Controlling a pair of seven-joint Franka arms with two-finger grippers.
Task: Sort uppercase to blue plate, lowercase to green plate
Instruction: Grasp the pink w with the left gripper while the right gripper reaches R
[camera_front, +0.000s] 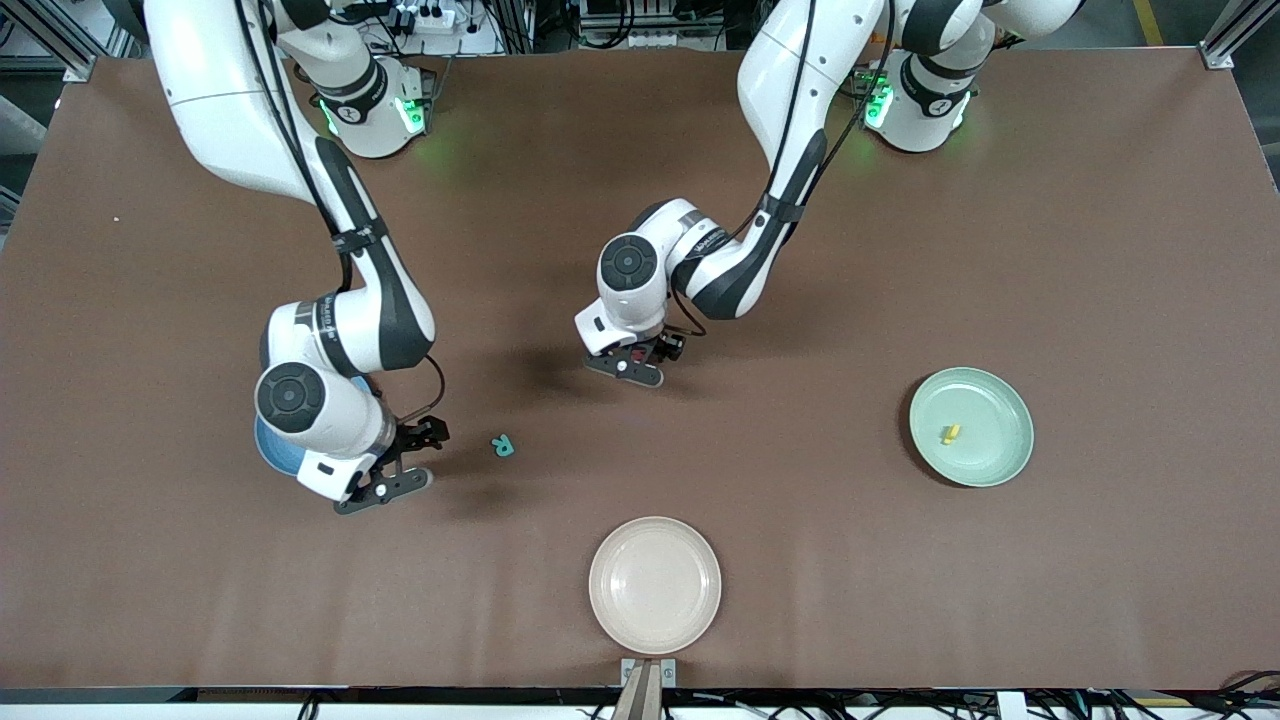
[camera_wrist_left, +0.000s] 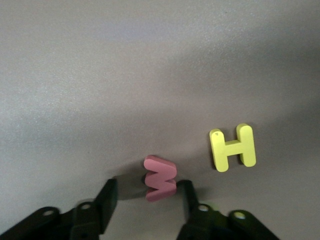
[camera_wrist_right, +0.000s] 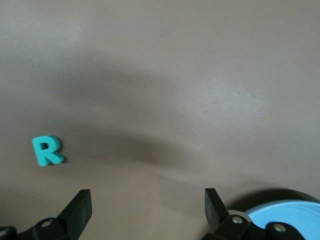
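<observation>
My left gripper (camera_front: 640, 362) is low over the middle of the table, open. In the left wrist view the red w (camera_wrist_left: 160, 178) sits between its fingers (camera_wrist_left: 187, 192), against one of them. The yellow H (camera_wrist_left: 233, 147) lies flat just beside it. My right gripper (camera_front: 405, 462) is open and empty beside the blue plate (camera_front: 268, 452), which is mostly hidden under the right arm. The teal R (camera_front: 503, 445) lies on the table close to it. The green plate (camera_front: 985, 455) holds the thin yellow letter (camera_front: 950, 433). The other letters are out of view.
A cream plate (camera_front: 655, 630) stands at the table's edge nearest the front camera. The right wrist view shows the teal R (camera_wrist_right: 47, 150) off to one side of the right gripper (camera_wrist_right: 146, 197) and the blue plate's rim (camera_wrist_right: 287, 215) at the other.
</observation>
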